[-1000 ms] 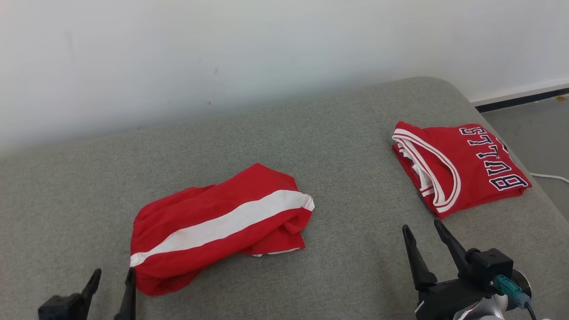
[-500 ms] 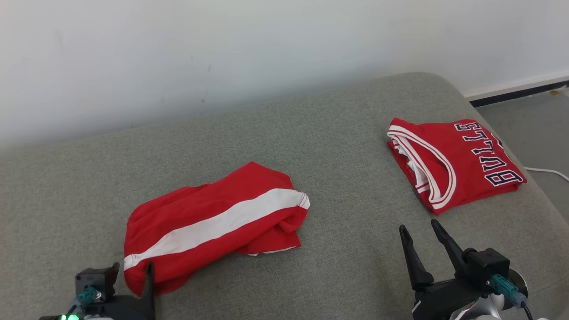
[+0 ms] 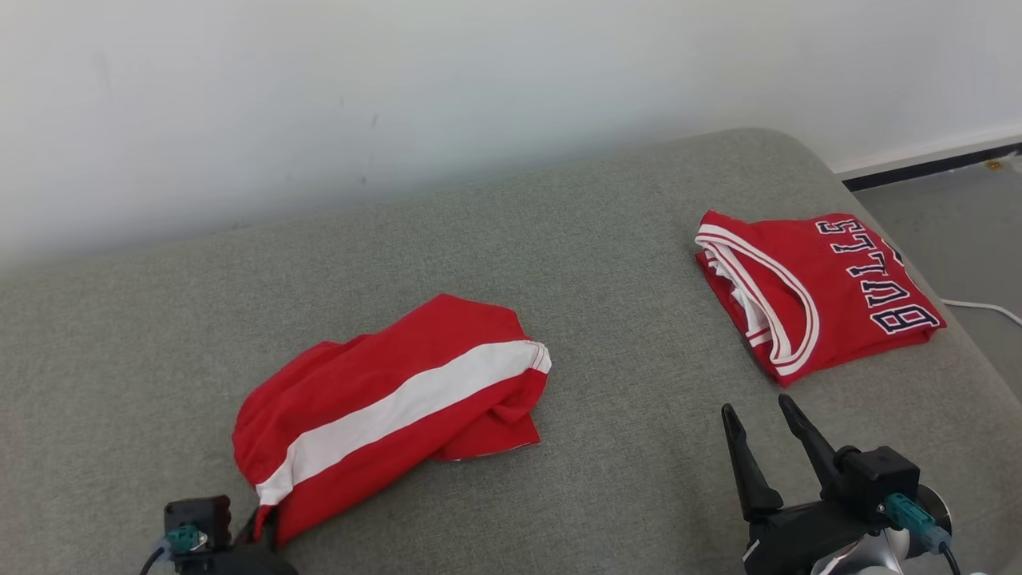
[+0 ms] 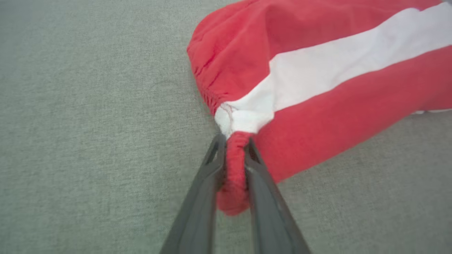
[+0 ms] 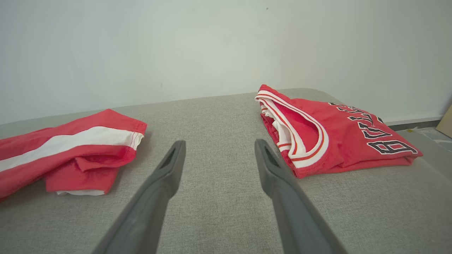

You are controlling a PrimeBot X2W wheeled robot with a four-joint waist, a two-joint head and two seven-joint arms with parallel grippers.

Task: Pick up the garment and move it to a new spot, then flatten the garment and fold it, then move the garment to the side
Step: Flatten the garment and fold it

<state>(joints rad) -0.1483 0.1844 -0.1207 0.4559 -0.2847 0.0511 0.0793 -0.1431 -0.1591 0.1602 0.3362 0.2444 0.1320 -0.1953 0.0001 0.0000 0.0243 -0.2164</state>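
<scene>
While left gripper pinches garment, likely waistband, jersey apart.

Head camera high above couch; 2 low wrist cameras; shorts across all 3.

Folded red jersey on grey cushion, white wall behind

Left gripper: in head view, body cut by bottom edge, fingertips hidden behind shorts corner. Left wrist view: shorts cut by top and right edges; hem bunched in grip, its far side hidden. Right wrist view: shorts cut by left edge. Right gripper: base cut by head view's bottom edge. Jersey: lower layers hidden under fold. Cable runs off right edge.
</scene>
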